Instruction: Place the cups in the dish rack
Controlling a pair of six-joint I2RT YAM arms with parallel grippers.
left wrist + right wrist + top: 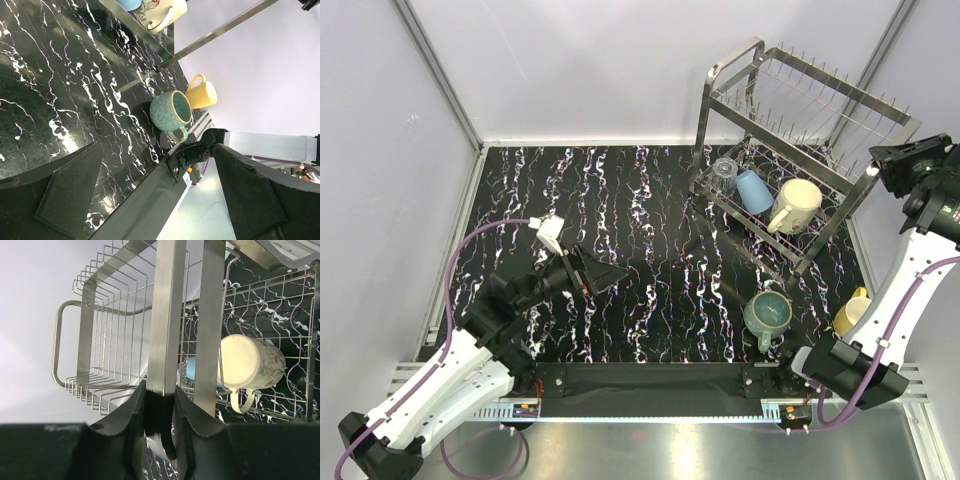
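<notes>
The dish rack (840, 95) of silver wire stands at the back right. Its lower tier holds the clear glass tumbler (724, 175), the light-blue cup (753, 191) and the cream mug (796, 205), all upside down. The teal mug (767, 312) and the yellow mug (850, 313) stand on the table near the right arm's base. My right gripper (875, 166) is shut on a steel strip of the rack's frame (167, 315), seen in the right wrist view (160, 390). My left gripper (597, 272) is open and empty over the table's left middle; its wrist view (157, 165) shows the teal mug (170, 111) and yellow mug (202, 94) far off.
The black marbled table (620, 220) is walled by grey panels at left, back and right. The right arm's white link (905, 290) passes over the yellow mug. A black rail (650, 380) runs along the near edge between the arm bases.
</notes>
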